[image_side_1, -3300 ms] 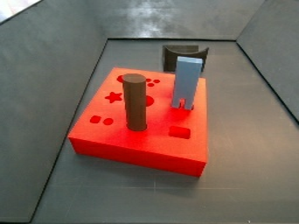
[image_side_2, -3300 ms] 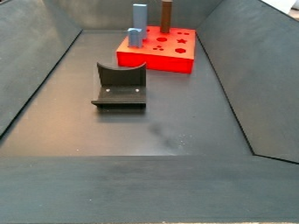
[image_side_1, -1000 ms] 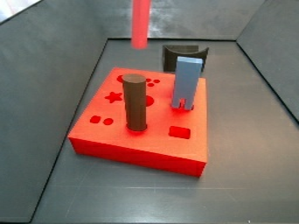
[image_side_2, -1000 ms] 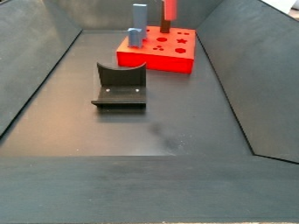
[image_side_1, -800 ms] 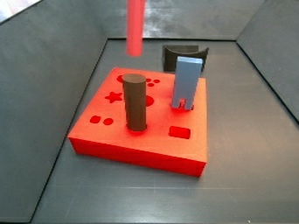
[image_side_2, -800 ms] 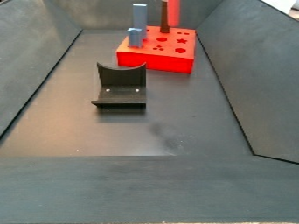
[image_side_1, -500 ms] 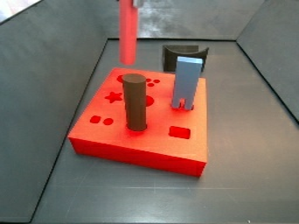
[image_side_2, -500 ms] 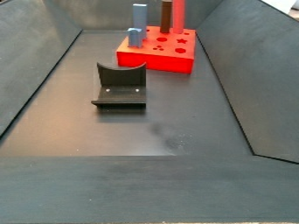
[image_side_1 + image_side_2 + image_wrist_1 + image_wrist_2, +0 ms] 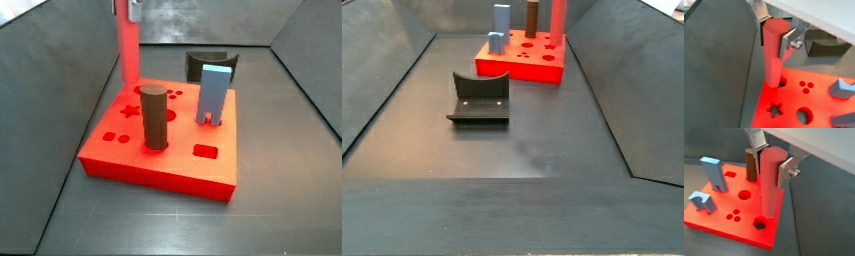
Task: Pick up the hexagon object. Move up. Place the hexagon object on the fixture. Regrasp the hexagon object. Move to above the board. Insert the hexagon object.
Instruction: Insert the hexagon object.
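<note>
The hand (image 9: 769,165) was clamped on the hexagon object (image 9: 769,188), held upright with its tip nearing the board's (image 9: 724,220) hexagonal hole (image 9: 760,224); insertion not yet begun.

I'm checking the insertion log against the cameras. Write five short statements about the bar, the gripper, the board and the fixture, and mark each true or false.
1. The gripper is shut on the hexagon object. True.
2. The hexagon object is lying flat on the board. False: it hangs upright over a hole at the board's corner.
3. The fixture holds no piece. True.
4. The brown cylinder lies on the floor. False: it stands upright in the board.
5. The blue block stands on the board. True.
</note>
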Motion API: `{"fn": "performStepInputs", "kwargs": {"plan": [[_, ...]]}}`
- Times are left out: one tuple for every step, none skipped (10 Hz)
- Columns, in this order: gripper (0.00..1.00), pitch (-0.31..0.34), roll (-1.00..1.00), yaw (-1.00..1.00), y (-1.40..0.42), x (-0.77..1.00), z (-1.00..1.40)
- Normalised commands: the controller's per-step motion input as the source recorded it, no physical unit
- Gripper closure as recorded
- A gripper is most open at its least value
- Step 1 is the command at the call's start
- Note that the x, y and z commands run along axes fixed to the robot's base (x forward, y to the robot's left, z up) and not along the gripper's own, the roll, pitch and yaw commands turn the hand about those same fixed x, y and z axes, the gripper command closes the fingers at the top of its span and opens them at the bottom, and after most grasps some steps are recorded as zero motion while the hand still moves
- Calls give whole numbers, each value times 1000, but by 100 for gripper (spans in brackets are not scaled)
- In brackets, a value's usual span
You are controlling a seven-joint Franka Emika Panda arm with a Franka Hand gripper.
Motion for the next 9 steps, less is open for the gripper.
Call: {"fn": "performStepInputs", "kwargs": {"plan": [[100,0,0,0,40,169,-46],[100,-13,16,0,94,280,-209],[100,-133,0,0,200,260,-277],[100,-163,63,89,160,106,-326],[100,-163,146,171,26,0,-274],[100,-89,91,0,0,-37,-120],[100,-76,63,0,0,-109,-83],[100,-139,41,0,0,0,-171],[100,-164,64,26,54,17,-140]]}}
